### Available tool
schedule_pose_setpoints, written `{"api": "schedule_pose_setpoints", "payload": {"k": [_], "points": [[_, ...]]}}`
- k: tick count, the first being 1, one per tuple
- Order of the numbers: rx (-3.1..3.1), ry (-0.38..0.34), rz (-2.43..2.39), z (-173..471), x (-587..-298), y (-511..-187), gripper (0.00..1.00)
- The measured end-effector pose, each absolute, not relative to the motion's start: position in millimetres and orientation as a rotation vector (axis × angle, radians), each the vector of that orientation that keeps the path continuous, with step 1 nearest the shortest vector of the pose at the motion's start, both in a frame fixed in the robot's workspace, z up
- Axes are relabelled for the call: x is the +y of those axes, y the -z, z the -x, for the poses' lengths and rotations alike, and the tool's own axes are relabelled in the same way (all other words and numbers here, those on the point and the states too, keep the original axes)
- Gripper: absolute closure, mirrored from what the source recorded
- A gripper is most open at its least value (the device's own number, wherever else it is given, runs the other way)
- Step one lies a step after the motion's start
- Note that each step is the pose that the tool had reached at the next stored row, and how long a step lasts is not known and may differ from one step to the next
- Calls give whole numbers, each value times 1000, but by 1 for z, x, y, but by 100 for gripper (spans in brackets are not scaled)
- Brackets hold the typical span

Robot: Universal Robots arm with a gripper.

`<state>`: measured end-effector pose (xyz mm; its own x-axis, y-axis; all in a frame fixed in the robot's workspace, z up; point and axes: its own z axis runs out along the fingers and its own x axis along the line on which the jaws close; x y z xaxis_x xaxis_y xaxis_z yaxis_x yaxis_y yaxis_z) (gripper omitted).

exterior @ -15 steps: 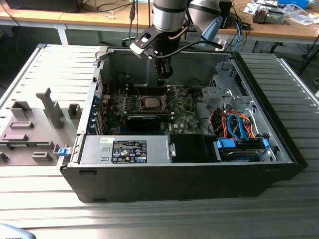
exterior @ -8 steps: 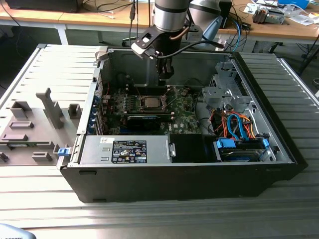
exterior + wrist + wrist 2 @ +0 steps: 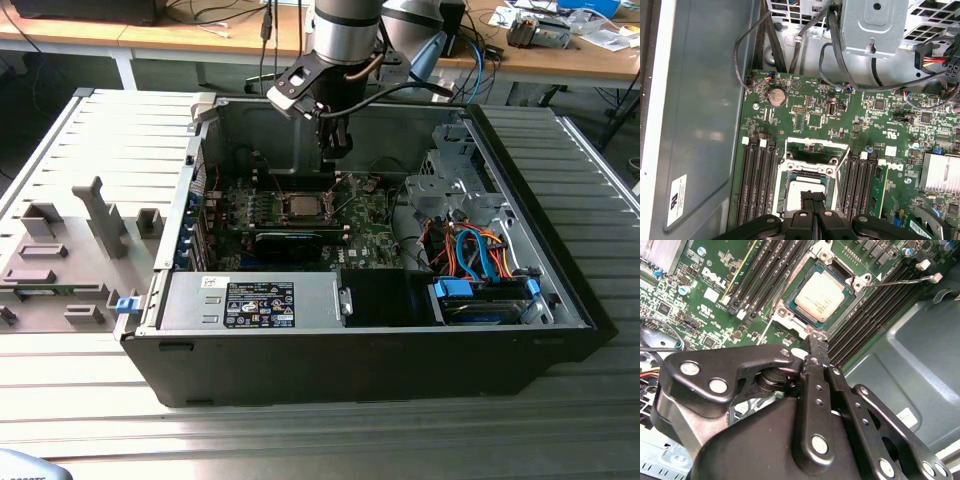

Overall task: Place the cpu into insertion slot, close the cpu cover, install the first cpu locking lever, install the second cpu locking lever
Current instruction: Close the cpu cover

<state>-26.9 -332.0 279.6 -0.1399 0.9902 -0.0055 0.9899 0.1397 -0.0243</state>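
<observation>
The cpu (image 3: 820, 296) lies flat in the insertion slot (image 3: 785, 311) on the green motherboard, silvery face up. Its near edge also shows in the first wrist view as the cpu (image 3: 796, 192), partly hidden behind my fingertips. The cpu cover (image 3: 815, 145) stands tilted up at the far side of the slot, with green board showing through its window. A thin wire locking lever (image 3: 900, 280) sticks out beside the socket, unlatched. My gripper (image 3: 816, 340) is shut with nothing in it and hovers just over the slot's near edge. In the exterior view the gripper (image 3: 335, 150) hangs above the socket (image 3: 300, 207).
Black memory slots (image 3: 757, 175) flank the socket on both sides. The grey case wall (image 3: 700, 115) runs close by. Cables and a metal drive cage (image 3: 872, 25) hang past the board's far edge. A heatsink (image 3: 940, 172) sits to one side. A power supply (image 3: 255, 300) sits in the case's front.
</observation>
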Motion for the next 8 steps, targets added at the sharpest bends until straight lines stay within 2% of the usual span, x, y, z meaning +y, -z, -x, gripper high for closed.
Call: {"api": "schedule_pose_setpoints", "payload": {"k": [8], "points": [[-2356, -17, 2046, 25, -332, -278, 89]]}}
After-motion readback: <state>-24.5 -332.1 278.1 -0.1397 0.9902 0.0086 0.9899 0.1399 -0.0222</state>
